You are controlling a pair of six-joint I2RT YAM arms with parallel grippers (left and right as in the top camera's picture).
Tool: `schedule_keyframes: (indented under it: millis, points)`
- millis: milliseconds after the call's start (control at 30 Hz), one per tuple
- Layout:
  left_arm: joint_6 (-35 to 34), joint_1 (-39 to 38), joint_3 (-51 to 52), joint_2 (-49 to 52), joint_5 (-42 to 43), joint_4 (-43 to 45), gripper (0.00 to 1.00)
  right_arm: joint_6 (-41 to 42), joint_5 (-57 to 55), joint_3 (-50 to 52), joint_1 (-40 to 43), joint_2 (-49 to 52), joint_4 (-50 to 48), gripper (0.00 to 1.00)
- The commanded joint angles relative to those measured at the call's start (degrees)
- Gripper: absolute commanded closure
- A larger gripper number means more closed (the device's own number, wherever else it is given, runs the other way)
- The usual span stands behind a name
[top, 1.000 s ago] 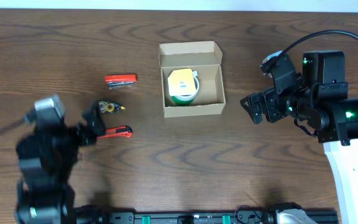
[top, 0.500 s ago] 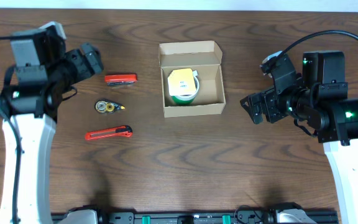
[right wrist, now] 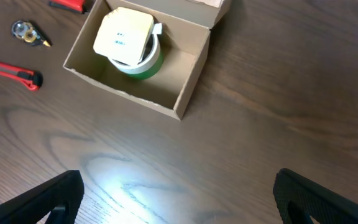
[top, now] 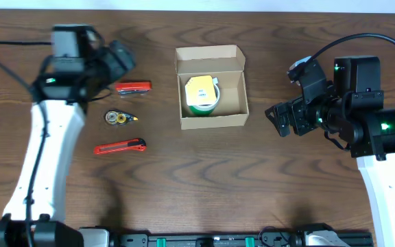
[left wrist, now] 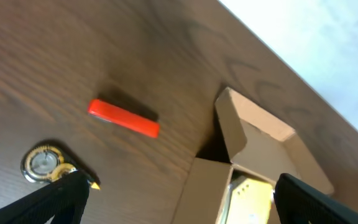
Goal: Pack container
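Observation:
The tan cardboard container (top: 235,96) stands open at the table's middle, its flap lid up at the back. A green-and-white tape roll with a yellow label (top: 201,94) lies inside. It also shows in the right wrist view (right wrist: 191,68) and the left wrist view (left wrist: 253,134). My left gripper (top: 121,60) is open and empty, held above the red multitool (top: 133,87). My right gripper (top: 280,121) is open and empty, to the right of the container.
Left of the container lie a red multitool (left wrist: 123,117), a round yellow-tipped correction tape dispenser (top: 118,118) and a red utility knife (top: 119,146). The knife also shows in the right wrist view (right wrist: 11,73).
My left arm has swung from the table's front left up and to the right, and is now over the red multitool. The right arm has not moved.

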State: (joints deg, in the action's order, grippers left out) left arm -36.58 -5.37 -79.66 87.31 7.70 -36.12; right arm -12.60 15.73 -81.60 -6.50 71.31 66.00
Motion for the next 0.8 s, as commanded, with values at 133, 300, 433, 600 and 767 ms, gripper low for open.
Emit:
schedule_keyframes:
  millis: [133, 300, 433, 600, 767]
  points:
    - [-23.2, -5.2, -6.4, 8.4, -12.1, -3.3, 0.04, -0.7, 0.6, -0.1, 0.0, -0.3, 0.0, 0.01]
    - [-25.6, -4.2, -14.6, 17.7, -12.1, -9.7, 0.04, -0.7, 0.6, -0.1, 0.0, -0.3, 0.0, 0.01]
    - [-26.5, -3.4, -22.5, 25.3, -10.7, -15.5, 0.04, -0.7, 0.6, -0.1, 0.0, -0.3, 0.0, 0.01]
    - [-26.7, -2.7, -26.1, 31.8, -7.4, -17.5, 0.04, -0.7, 0.6, -0.1, 0.0, -0.3, 0.0, 0.01]
    - [-26.7, -2.7, -26.1, 35.5, -5.5, -17.5, 0.04, -0.7, 0.6, -0.1, 0.0, -0.3, 0.0, 0.01]
